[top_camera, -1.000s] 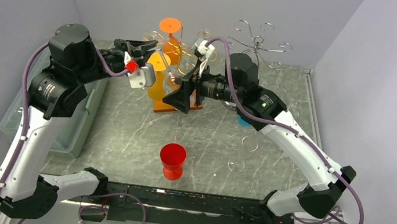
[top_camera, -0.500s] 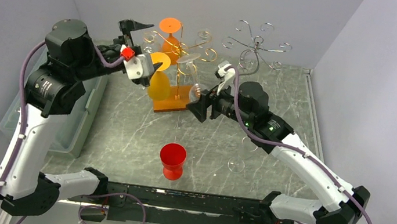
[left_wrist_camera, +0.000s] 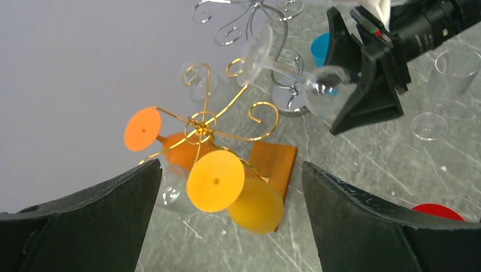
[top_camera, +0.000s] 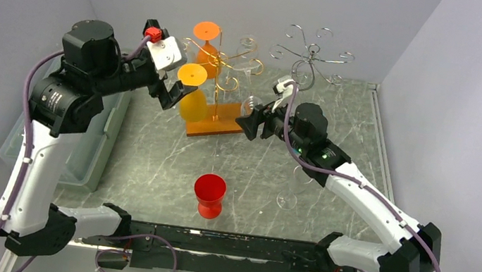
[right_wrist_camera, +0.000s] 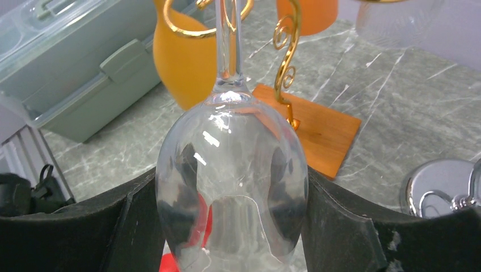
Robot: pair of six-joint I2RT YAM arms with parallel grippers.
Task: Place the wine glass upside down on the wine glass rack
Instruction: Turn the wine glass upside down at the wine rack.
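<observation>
The right gripper [top_camera: 249, 119] is clamped on the bowl of the clear wine glass [right_wrist_camera: 232, 170], 1 finger pressed against each side of it. The glass is tilted, its bowl in the gripper and its stem and foot reaching toward the gold wine glass rack [top_camera: 224, 59]. In the right wrist view the stem runs up past a gold curl of the rack. Whether the stem sits inside that curl or only beside it cannot be told.

The rack stands on a wooden base [top_camera: 225, 116] toward the far edge of the desk [top_camera: 149, 159], about midway along it. 2 orange glasses [left_wrist_camera: 249, 204] hang upside down from its arms, their flat feet on top.

The left gripper [top_camera: 175, 91] hovers above the desk on the left side of the rack, near the orange glasses. Its fingers are spread wide apart with nothing between them.

A silver rack [top_camera: 312, 57] stands at the far edge, to the right of the gold one. A red cup [top_camera: 208, 194] sits upright near the near edge, about midway along it. Another clear glass [left_wrist_camera: 448, 73] stands upright on the desk toward the right edge. A pale lidded bin [top_camera: 90, 150] lies along the left edge.
</observation>
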